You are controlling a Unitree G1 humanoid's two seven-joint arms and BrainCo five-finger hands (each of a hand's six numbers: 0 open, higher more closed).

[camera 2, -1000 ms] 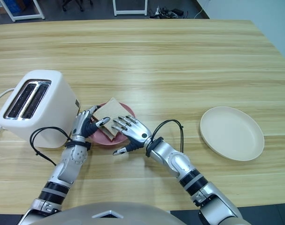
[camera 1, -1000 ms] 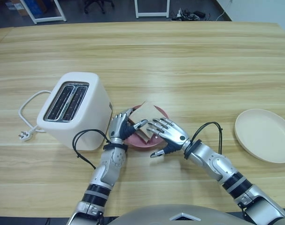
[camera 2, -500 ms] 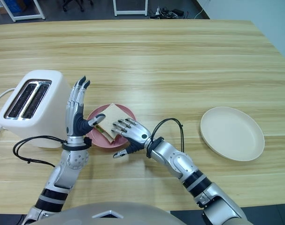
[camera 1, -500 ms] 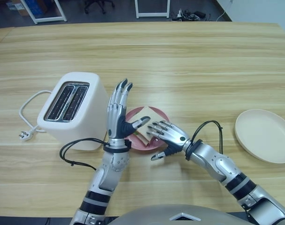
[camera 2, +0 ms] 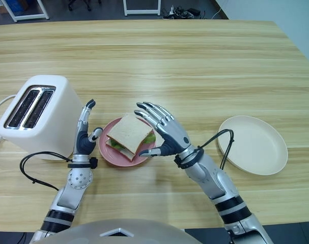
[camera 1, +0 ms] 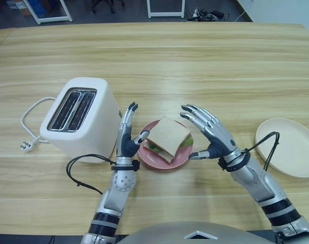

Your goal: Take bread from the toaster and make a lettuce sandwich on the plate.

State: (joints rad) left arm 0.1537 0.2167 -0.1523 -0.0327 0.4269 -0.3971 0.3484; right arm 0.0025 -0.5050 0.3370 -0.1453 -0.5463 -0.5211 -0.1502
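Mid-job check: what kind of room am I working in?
Probably a lab or office staged as a kitchen: the toaster sits unplugged, its plug loose on a big wooden table, with a rolling chair base and cables behind.

Sandwich (camera 1: 167, 138) on plate (camera 1: 163, 164), toaster (camera 1: 85, 122) left, second plate (camera 1: 286, 147) right.

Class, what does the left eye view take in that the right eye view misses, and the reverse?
Left eye view alone: the cord's full loop and its whole plug. Right eye view alone: the cream plate's whole rim, with table beyond it. Shared: toaster, sandwich on the pink plate, left hand and right hand open either side.
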